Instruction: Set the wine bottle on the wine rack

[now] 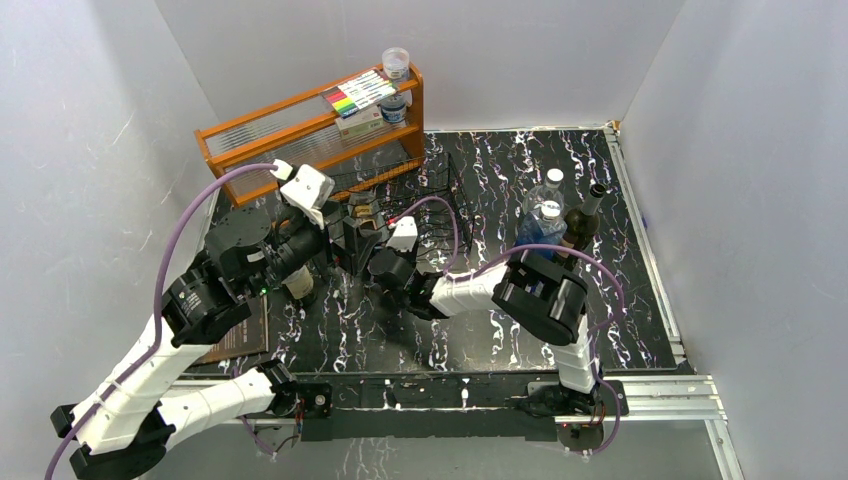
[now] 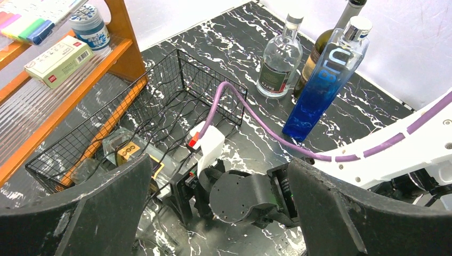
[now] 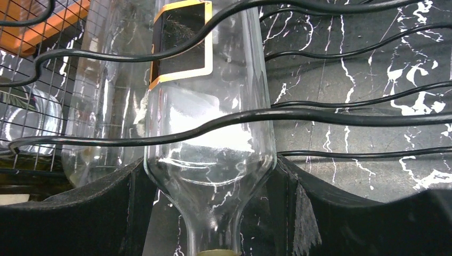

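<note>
Sliding the bottle (image 3: 208, 133) into the rack (image 3: 341, 114) is the step in hand, and it looks nearly done. The right gripper (image 3: 210, 213) is closed on the clear bottle at its shoulder, one dark finger pressed to each side of the glass just above the neck. The bottle lies on its side, base first, inside the rack. Wavy black wires cross over its body and over its black label with a gold border. A second clear glass shape lies just beside it on the left, but it is too blurred to name.

The rack sits toward the table's far-left corner, touching or just in front of the orange shelf (image 2: 125, 53). Seen from the left wrist, the label shows through the mesh near the rack's near end.

The left gripper (image 2: 224, 224) hangs above the right wrist with its fingers spread wide, holding nothing. Three spare bottles (image 2: 320, 85) stand upright near the table's far-right corner, well apart from the rack.

The next move probably calls for checking that the bottle rests fully in its cradle. The right fingers would then open and draw straight back along the neck, without snagging a wire or dragging the bottle out.
</note>
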Available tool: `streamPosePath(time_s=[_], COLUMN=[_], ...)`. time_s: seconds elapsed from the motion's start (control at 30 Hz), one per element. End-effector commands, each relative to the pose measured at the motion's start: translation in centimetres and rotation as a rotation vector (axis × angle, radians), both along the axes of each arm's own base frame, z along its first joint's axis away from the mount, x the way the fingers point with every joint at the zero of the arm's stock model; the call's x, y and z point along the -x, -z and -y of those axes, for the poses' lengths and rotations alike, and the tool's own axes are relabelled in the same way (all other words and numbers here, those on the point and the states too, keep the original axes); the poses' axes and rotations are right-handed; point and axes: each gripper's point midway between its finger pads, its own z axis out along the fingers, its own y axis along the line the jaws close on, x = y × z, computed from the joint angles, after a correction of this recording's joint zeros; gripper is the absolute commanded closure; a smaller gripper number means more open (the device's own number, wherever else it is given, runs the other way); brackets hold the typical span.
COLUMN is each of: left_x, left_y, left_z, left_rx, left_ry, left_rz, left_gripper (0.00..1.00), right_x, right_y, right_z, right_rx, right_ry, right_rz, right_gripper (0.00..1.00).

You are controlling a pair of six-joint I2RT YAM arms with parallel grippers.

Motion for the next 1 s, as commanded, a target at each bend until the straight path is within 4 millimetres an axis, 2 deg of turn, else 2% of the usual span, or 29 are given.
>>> streamPosePath(time_s=[0.0, 0.17, 0.3, 0.4, 0.47, 0.5, 0.53, 0.6, 0.67, 0.73, 0.77, 0.83, 0.87, 0.97], left_x=[0.4, 0.4, 0.4, 0.7, 1.3, 1.6, 2.0, 2.1, 1.8, 1.4, 1.0, 0.6, 0.5, 0.0], left_y=[-1.7, -1.8, -1.3, -1.7, -3.1, -3.9, -4.9, -4.8, -2.5, -0.2, 1.7, 4.8, 5.7, 8.2], left_z=[-0.7, -0.8, -0.8, -1.1, -1.4, -1.5, -1.7, -1.8, -1.5, -1.7, -1.7, -1.9, -1.8, -1.7], left_rx=[0.035, 0.03, 0.014, 0.017, 0.05, 0.073, 0.098, 0.1, 0.064, 0.034, 0.008, -0.004, -0.004, 0.021], left_ry=[-0.01, -0.012, -0.012, -0.015, -0.009, -0.002, 0.003, 0.004, 0.0, -0.028, -0.049, -0.1, -0.109, -0.162], left_rz=[0.02, 0.024, 0.007, 0.002, 0.003, 0.009, 0.025, 0.026, -0.008, -0.042, -0.075, -0.136, -0.156, -0.217], left_gripper=[0.02, 0.02, 0.02, 0.02, 0.02, 0.02, 0.02, 0.02, 0.02, 0.02, 0.02, 0.02, 0.02, 0.02], right_x=[-2.3, -1.7, -1.1, 0.1, 0.6, 0.9, 1.8, 3.0, 4.1, 4.8, 5.2, 6.2, 6.2, 6.1], right_y=[-8.8, -9.0, -9.8, -10.6, -13.1, -15.2, -18.9, -22.5, -25.5, -26.6, -28.0, -28.8, -29.8, -31.1], right_z=[-2.5, -2.7, -2.4, 0.2, 2.6, 3.9, 5.3, 7.3, 10.3, 12.0, 12.7, 14.6, 15.0, 18.4], right_rx=[-0.299, -0.32, -0.328, -0.319, -0.297, -0.27, -0.199, -0.114, -0.052, -0.014, -0.011, 0.077, 0.077, 0.185], right_ry=[0.068, 0.037, -0.002, 0.012, 0.029, 0.018, -0.052, -0.116, -0.125, -0.134, -0.144, -0.165, -0.156, -0.076], right_rz=[0.104, 0.099, 0.105, 0.073, 0.098, 0.129, 0.194, 0.236, 0.245, 0.236, 0.244, 0.212, 0.222, 0.202], right_gripper=[0.6, 0.22, 0.05, 0.02, 0.02, 0.02, 0.02, 0.02, 0.02, 0.02, 0.03, 0.04, 0.04, 0.04])
